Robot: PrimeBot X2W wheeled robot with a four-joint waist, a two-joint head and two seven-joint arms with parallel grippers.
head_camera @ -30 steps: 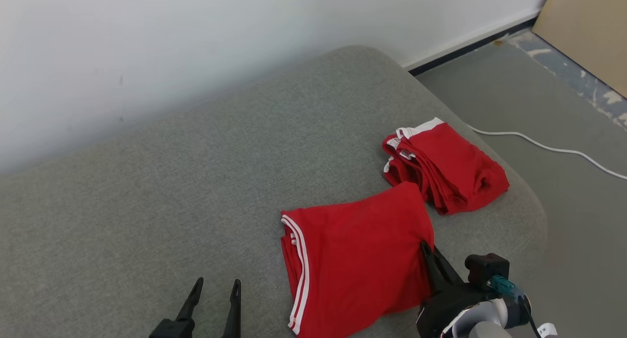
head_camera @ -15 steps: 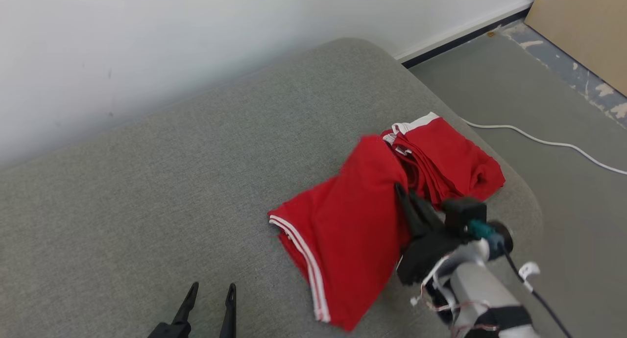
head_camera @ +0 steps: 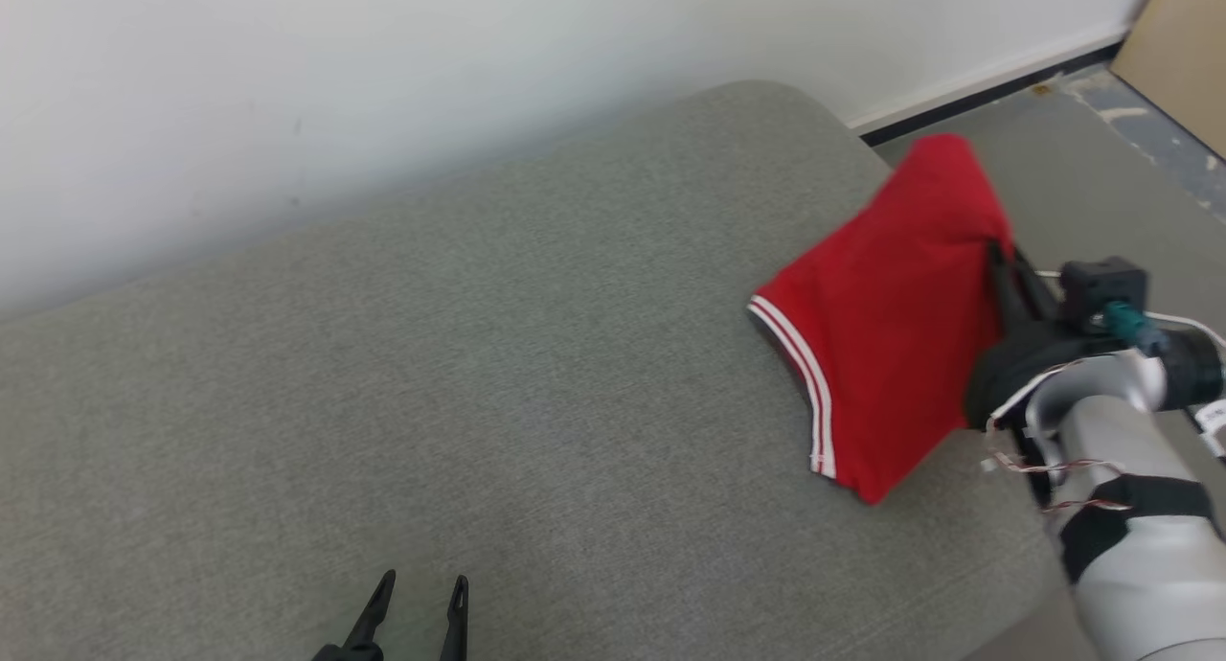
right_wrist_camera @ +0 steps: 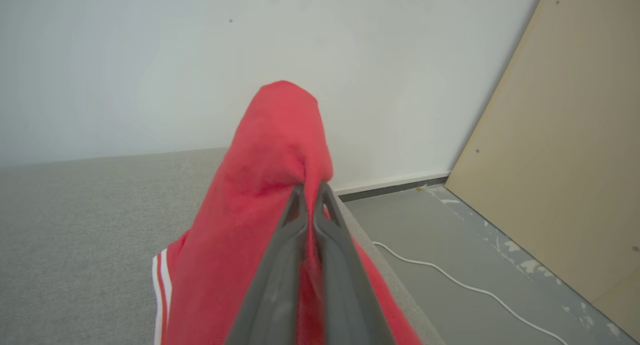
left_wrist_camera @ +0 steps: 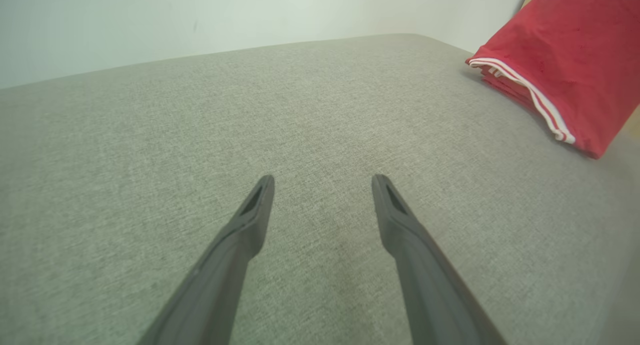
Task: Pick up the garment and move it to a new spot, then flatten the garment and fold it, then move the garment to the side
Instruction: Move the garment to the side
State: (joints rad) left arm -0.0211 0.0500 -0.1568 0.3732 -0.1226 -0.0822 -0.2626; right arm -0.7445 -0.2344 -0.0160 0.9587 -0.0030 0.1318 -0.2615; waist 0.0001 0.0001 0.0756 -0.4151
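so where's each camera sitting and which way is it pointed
head view: up on the head, looking down at the grey cushion; left end effector open at bottom, right end effector shut on the red garment.
left wrist view: low over the cushion, along its spread fingers.
right wrist view: along its closed fingers toward the wall and floor.
shared: all three show garment and cushion.

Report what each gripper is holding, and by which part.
The right gripper is shut on the red garment, pinching its plain edge near the raised top, opposite the white-striped hem. The left gripper is open and holds nothing.
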